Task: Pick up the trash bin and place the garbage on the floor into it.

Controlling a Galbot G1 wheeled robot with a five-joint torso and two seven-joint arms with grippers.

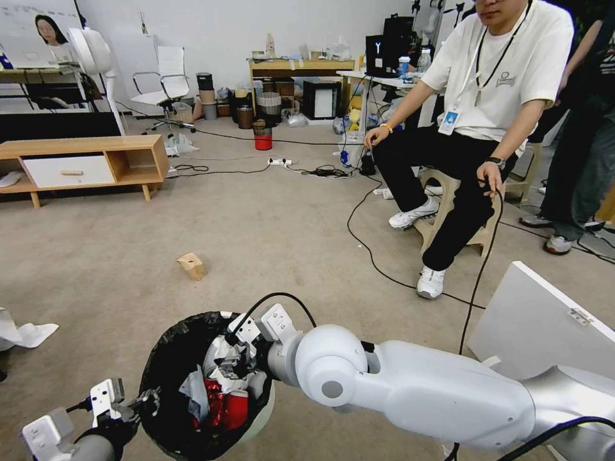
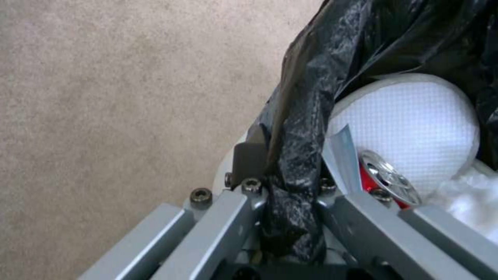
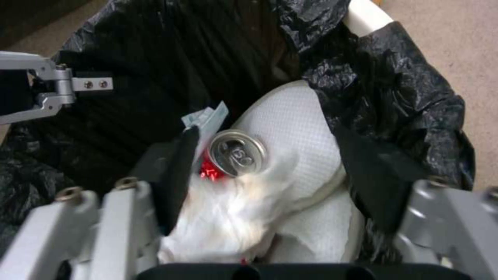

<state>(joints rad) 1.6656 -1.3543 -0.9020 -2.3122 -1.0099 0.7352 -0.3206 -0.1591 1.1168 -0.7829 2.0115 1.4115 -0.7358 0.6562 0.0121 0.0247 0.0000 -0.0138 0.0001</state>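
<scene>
Floor (image 1: 269, 237): tan cardboard box (image 1: 191, 265) ahead of the trash bin (image 1: 168, 358), white tissue (image 1: 22, 334) to the robot's left, black cables beyond. Bin holds a red can (image 3: 236, 152), white wads and a white lid piece (image 2: 415, 120). Left tool (image 2: 290, 182) clamped on the bag-lined rim. Right tool (image 3: 270, 171) open, jaws spread over the bin's contents.

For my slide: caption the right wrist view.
Open right gripper over the trash bin, crushed red can and tissue inside.
</scene>
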